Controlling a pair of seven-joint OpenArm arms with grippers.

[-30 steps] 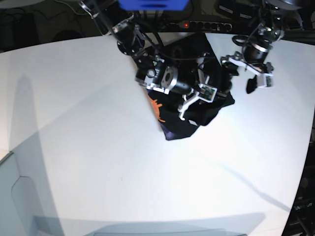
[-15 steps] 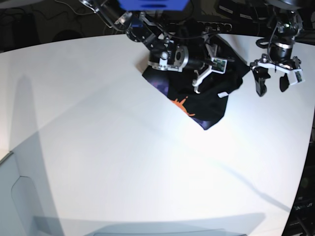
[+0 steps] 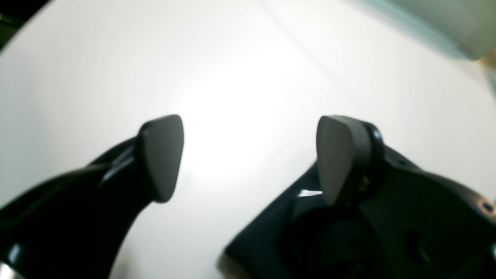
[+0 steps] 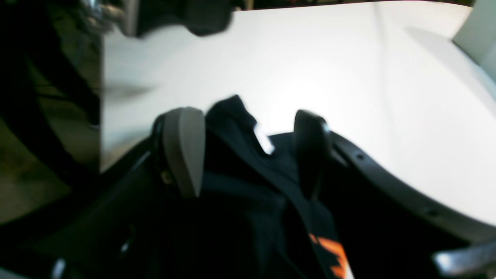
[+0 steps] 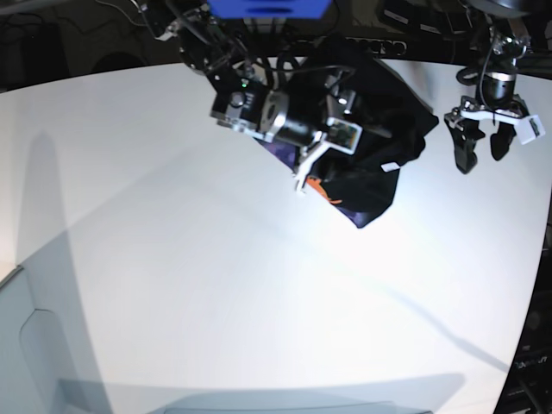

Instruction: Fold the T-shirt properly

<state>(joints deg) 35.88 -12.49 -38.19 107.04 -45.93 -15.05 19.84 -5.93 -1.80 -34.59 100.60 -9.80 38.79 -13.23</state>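
The black T-shirt (image 5: 379,155) lies bunched on the white table (image 5: 216,285) near its back edge, with a small white tag (image 5: 390,166) and a bit of orange print (image 5: 316,183) showing. My right gripper (image 5: 315,164) is over the middle of the shirt. In the right wrist view its fingers (image 4: 184,151) stand apart with black cloth (image 4: 240,186), the tag (image 4: 264,141) and orange print (image 4: 329,252) between and below them. My left gripper (image 5: 481,148) hangs open and empty to the right of the shirt, apart from it. It is open over bare table in the left wrist view (image 3: 252,155).
Behind the table's back edge is a dark area with cables and a power strip (image 5: 362,43). A blue block (image 5: 267,7) sits at the top of the base view. A grey panel (image 5: 34,345) stands at the front left.
My right arm swung the shirt toward the back right, then moved left while the shirt stayed put. My left gripper rose and moved right, away from the shirt.
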